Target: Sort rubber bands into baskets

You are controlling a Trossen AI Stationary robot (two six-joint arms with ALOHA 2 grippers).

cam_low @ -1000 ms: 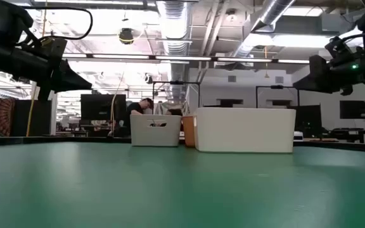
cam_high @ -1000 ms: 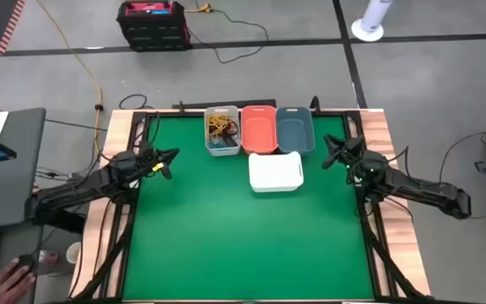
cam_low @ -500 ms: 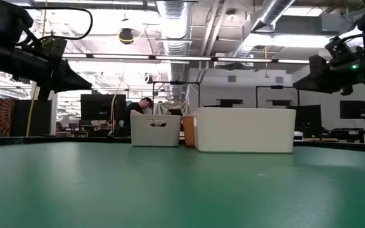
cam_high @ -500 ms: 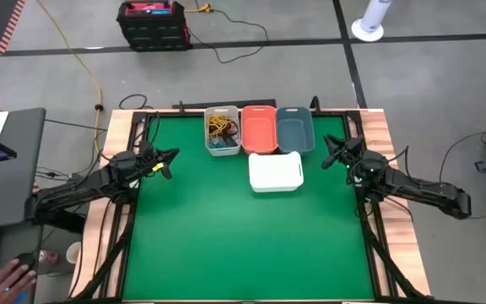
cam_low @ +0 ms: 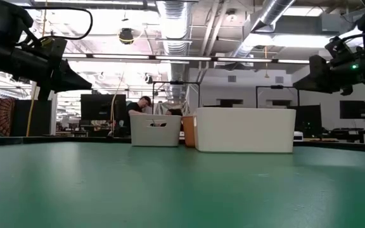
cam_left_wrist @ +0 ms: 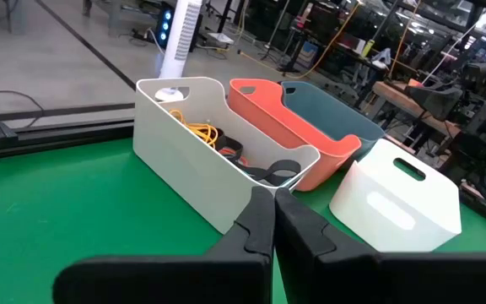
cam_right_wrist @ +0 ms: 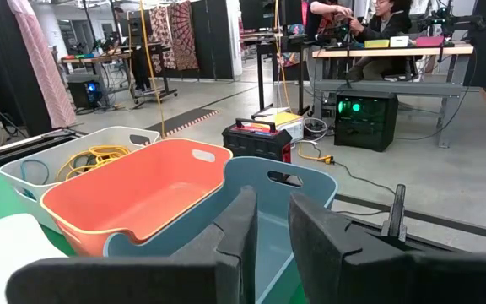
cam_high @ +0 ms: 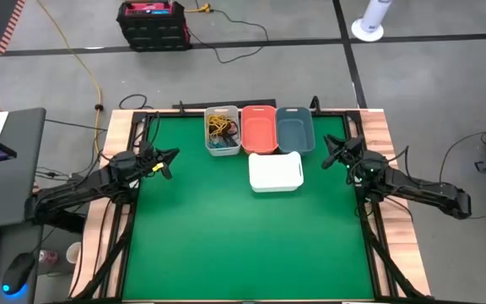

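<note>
Four baskets stand at the table's far middle. The light grey basket [cam_high: 222, 132] holds a tangle of yellow-orange, black and teal rubber bands [cam_left_wrist: 219, 140]. The coral-orange basket [cam_high: 258, 128] and the slate-blue basket [cam_high: 294, 128] stand to its right and look empty. The white basket [cam_high: 275, 171] stands nearer, with a closed face up. My left gripper [cam_high: 171, 157] hovers shut and empty at the table's left side; its fingers [cam_left_wrist: 258, 221] meet. My right gripper [cam_high: 327, 155] hovers empty at the right side, with a narrow gap between its fingers [cam_right_wrist: 243, 221].
The green table top [cam_high: 243, 236] lies bare in front of the baskets. Wooden rails [cam_high: 118, 169] run along both sides. A desk with a mouse [cam_high: 17, 274] stands left of the table. People sit at benches in the room behind [cam_right_wrist: 378, 17].
Both arms and all baskets have kept still. A person's hand at the desk left of the table has drawn out of view, leaving the mouse uncovered.
</note>
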